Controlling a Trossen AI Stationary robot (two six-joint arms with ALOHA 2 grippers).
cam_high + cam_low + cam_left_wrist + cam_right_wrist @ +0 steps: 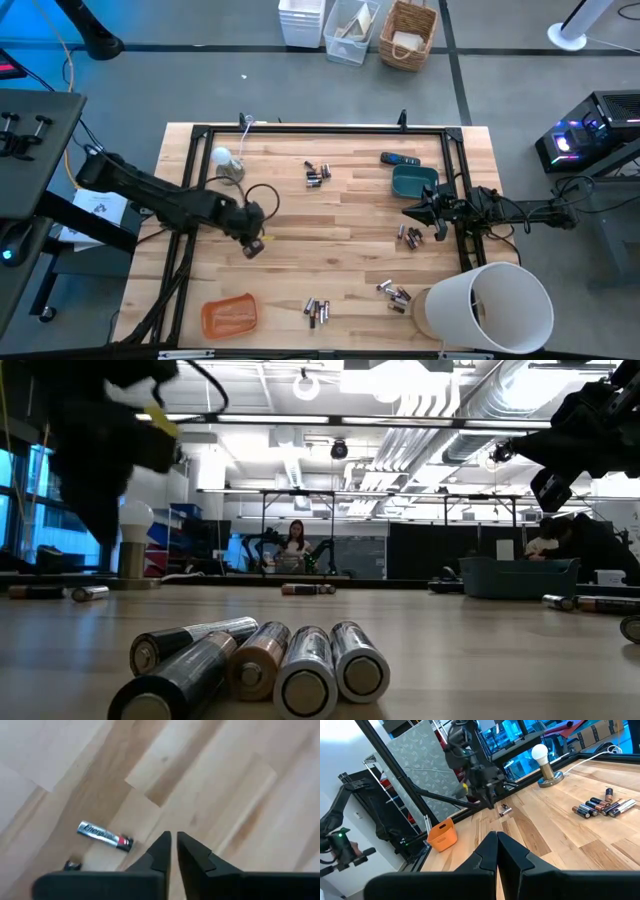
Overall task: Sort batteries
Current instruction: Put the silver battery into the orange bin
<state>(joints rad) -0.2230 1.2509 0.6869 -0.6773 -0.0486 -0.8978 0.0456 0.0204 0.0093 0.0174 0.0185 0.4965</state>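
Nearest the low camera: five batteries [255,665] lying side by side, ends toward the lens, dark and silvery bodies, one copper-toned. Seen from above as a small cluster at lower centre of the wooden table [330,225], with further clusters at upper centre [318,174], right of centre [410,236] and lower right [394,293]. Left gripper [173,842] above bare wood at centre-left of the high frame, fingers nearly together with only a thin slit between, holding nothing. Just beside it in the left wrist view, one of two batteries, flat on the planks, silver body with printed lettering, red band and dark end; not touched by the fingers. Same cell only a small speck in the right wrist view, under the far arm. Right gripper [497,845] at the table's right edge, fingers pressed fully together, empty. High view shows an orange tray [229,316] at lower left, a teal bin [413,181] and a dark remote-like bar [400,159] at upper right, and a lamp with a white bulb [225,161] at upper left.
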